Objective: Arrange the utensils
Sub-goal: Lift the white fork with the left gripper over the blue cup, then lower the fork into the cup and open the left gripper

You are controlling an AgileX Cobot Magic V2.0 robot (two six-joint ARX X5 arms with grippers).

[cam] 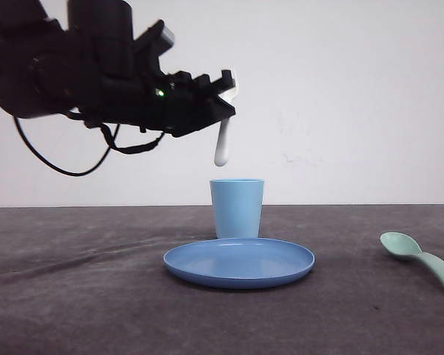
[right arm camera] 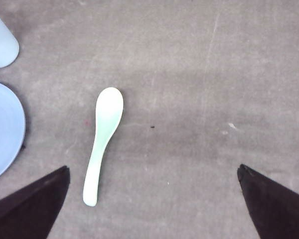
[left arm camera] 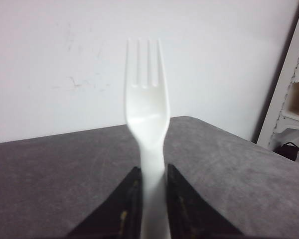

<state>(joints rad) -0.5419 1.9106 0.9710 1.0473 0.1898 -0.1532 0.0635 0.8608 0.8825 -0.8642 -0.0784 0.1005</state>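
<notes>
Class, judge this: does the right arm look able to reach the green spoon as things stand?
Probably yes. The right gripper hangs open above the spoon, which lies alone on the table, apart from the plate.

Cup: light blue, upright, mouth open, just behind the plate at the table's middle.
Plate: round, blue, flat on the table.
Table: dark grey cloth surface.
Wall: plain white, faintly scuffed.
Shelf unit: white, beside the table.
</notes>
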